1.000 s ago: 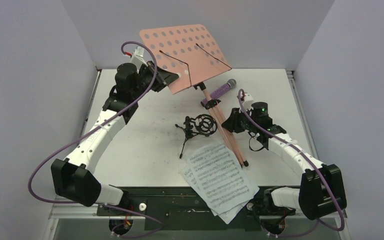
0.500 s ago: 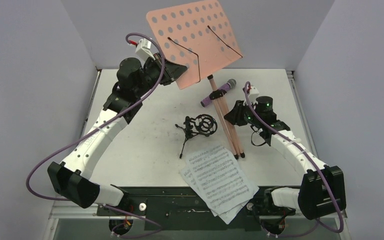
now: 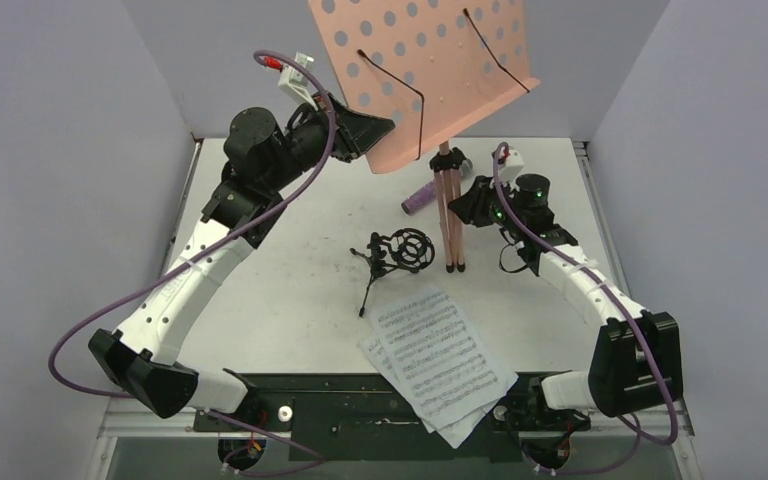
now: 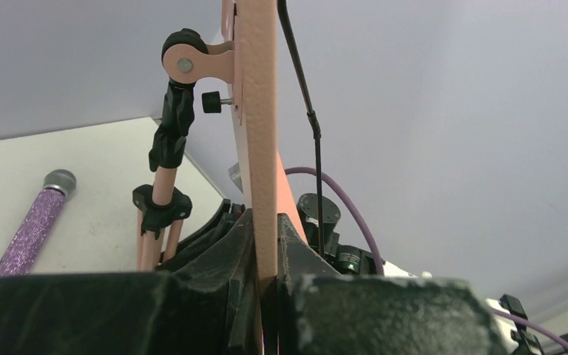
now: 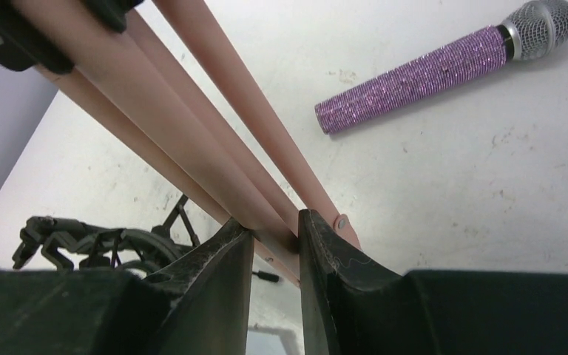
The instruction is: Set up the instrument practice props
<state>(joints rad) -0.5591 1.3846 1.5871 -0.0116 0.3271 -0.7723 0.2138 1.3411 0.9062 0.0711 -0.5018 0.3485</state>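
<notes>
Clamping the stand point(image 3: 465, 100) by its top in our left gripper point(image 4: 266, 218) and by its folded legs point(image 5: 214, 111) in our right gripper point(image 5: 274, 222), we needed it plumb before spreading them.

Top view: we see even, diffuse overhead light. The table point(image 3: 290, 260) is bright, with faint, soft shadows under the stand point(image 3: 460, 100). Left wrist view: the left gripper point(image 4: 266, 244), at bottom of frame, is dark and blurred, and the wall darkens toward lower right. Right wrist view: the microphone point(image 5: 421, 74), upper right, is sharp and glittering, while the right gripper point(image 5: 275, 237) is soft.
</notes>
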